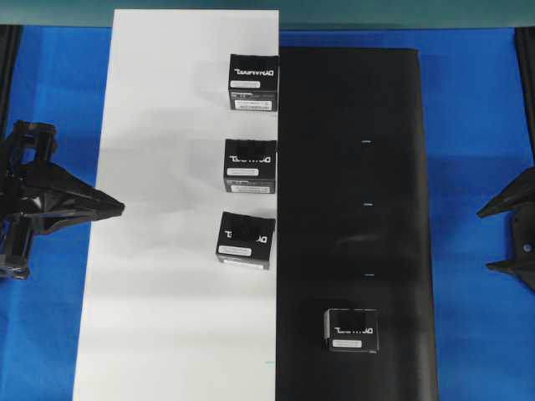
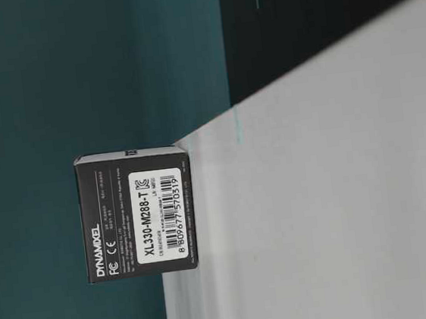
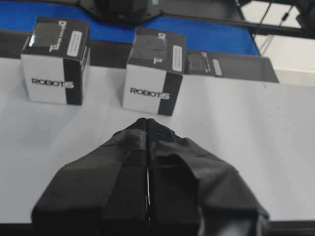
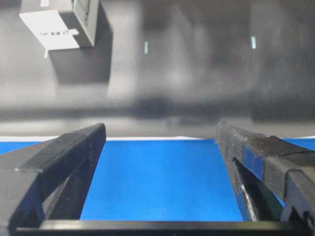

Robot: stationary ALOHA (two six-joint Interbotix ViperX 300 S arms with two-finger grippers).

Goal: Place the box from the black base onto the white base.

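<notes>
The box [image 1: 351, 330] sits on the black base [image 1: 359, 125] near its front end. It also shows in the right wrist view [image 4: 59, 24] and, far off, in the left wrist view [image 3: 206, 63]. Three look-alike boxes stand along the right edge of the white base [image 1: 167, 251]: far [image 1: 254, 83], middle [image 1: 250, 167] and near [image 1: 245, 238]. My left gripper [image 1: 117, 206] is shut and empty at the white base's left edge, pointing at the middle and near boxes [image 3: 155, 71]. My right gripper [image 1: 485, 241] is open and empty over the blue table, right of the black base.
The blue table [image 1: 476, 125] borders both bases. In the table-level view one box [image 2: 137, 213] stands on the white base [image 2: 338, 192] with the black base [image 2: 320, 19] beside it. Small light marks [image 4: 146, 47] dot the black sheet.
</notes>
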